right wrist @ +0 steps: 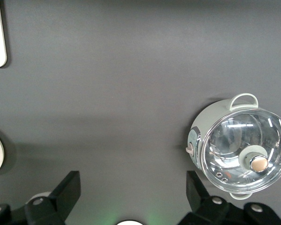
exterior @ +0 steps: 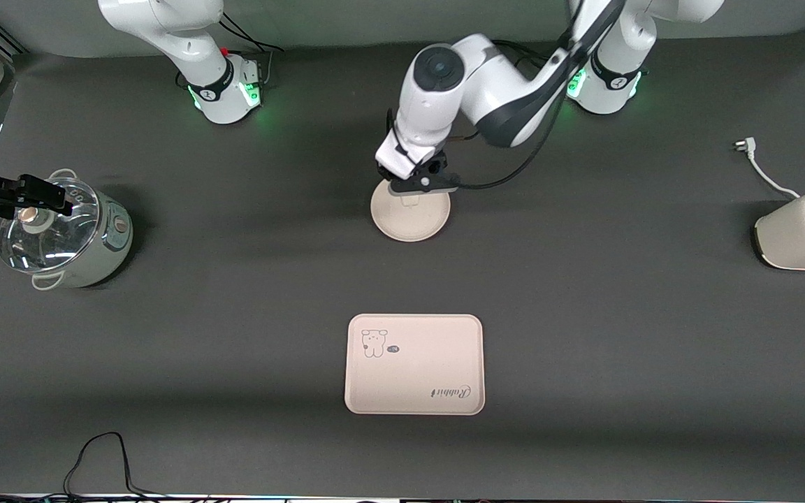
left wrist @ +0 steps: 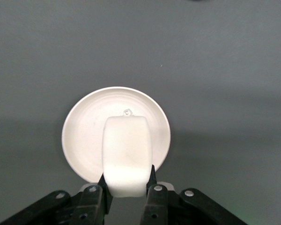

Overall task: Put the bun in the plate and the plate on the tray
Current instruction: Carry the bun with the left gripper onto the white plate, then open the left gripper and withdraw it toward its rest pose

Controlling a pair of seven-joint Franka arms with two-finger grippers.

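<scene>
The bun [left wrist: 126, 157] is a smooth white rounded oblong, no marks or dents visible, much smaller than the plate. It sits pinched between the fingers of the left tool [left wrist: 127, 190], which is clenched on its end; most of the bun sticks out past the fingertips. In the left wrist view it hangs over the plate [left wrist: 82, 140], roughly over the middle; whether it touches the plate surface yet I can't tell.

The plate is round, cream-white, plain w/ a shallow raised rim, and lies flat on the bench [exterior: 619, 314], mid-bench. In the front view the left tool [exterior: 413, 188] is directly over the plate's [exterior: 409, 223] upper part.

Step in hand, as I read it: step 1, bun into plate, at the drop-off point. Next move prob. calls for a short lowering if needed, then letting the bun go so it settles inside the rim w/o rolling, then lifting clear.

The tray [exterior: 414, 381], cream-pink w/ rabbit drawing and "Rabbit" script, lies nearer the front camera than the plate, well apart from it. Plate onto tray not yet done.

The right tool [right wrist: 133, 197] is released, fingers spread wide, and waits above the bench toward the right arm's end, near a glass-lidded electric pot [exterior: 67, 234]. A toaster [exterior: 804, 234] is at the left arm's end.
</scene>
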